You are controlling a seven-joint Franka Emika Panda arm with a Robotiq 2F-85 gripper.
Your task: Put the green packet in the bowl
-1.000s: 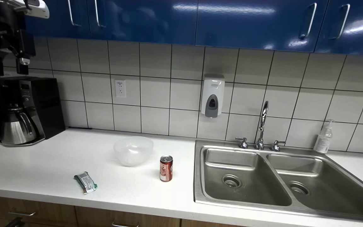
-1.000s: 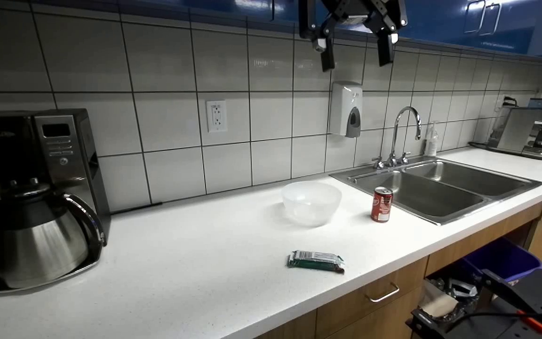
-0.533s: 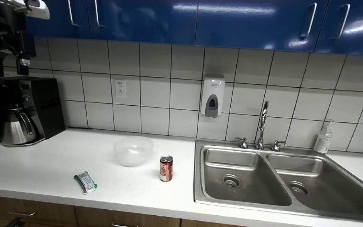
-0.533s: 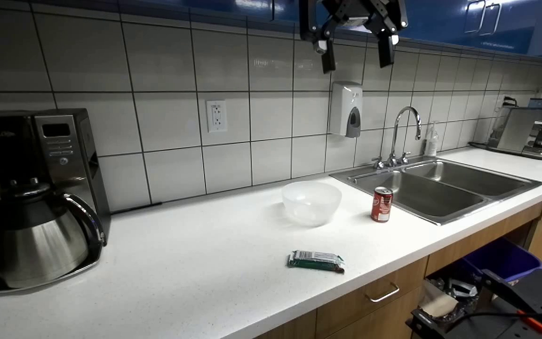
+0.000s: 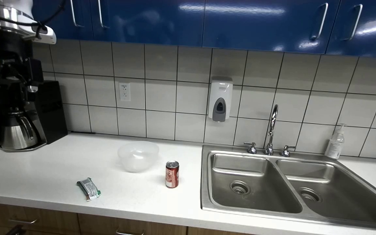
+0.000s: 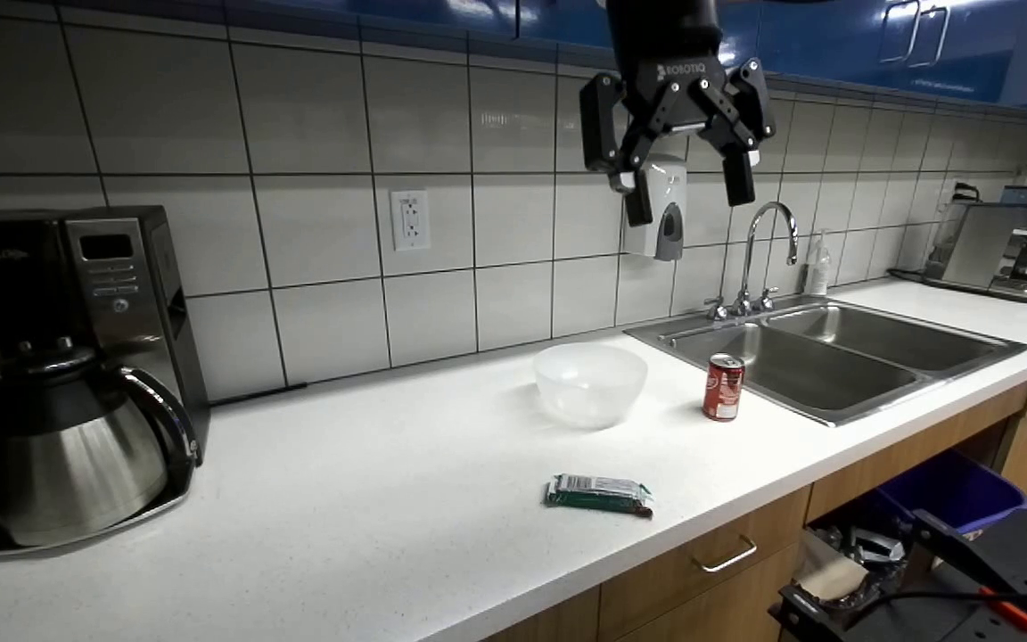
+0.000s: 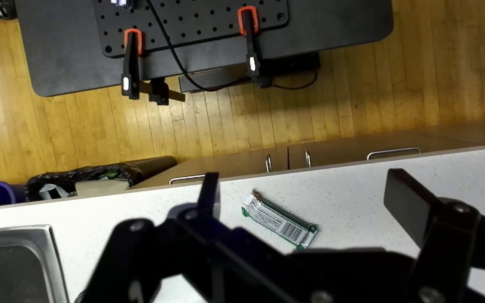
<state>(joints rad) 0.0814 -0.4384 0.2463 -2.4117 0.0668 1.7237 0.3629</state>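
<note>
The green packet (image 5: 89, 189) lies flat on the white counter near its front edge, white label with barcode facing up. It shows in both exterior views (image 6: 598, 495). In the wrist view the packet (image 7: 279, 221) lies slantwise below and between the spread fingers. The translucent whitish bowl (image 5: 138, 156) stands on the counter behind the packet, nearer the tiled wall, and looks empty in an exterior view (image 6: 590, 385). The bowl is out of sight in the wrist view. My gripper (image 6: 689, 201) is open and empty, high above the counter, fingers pointing down.
A red can (image 6: 723, 389) stands upright beside the bowl, towards the steel sink (image 5: 256, 209). A coffee maker (image 6: 94, 392) stands at the counter's far end. A soap dispenser (image 5: 220, 99) hangs on the wall, under blue cabinets (image 5: 148, 19).
My gripper has moved down in both exterior views, with a slight shift to the right, and stays open. The packet, bowl and can have not moved.
</note>
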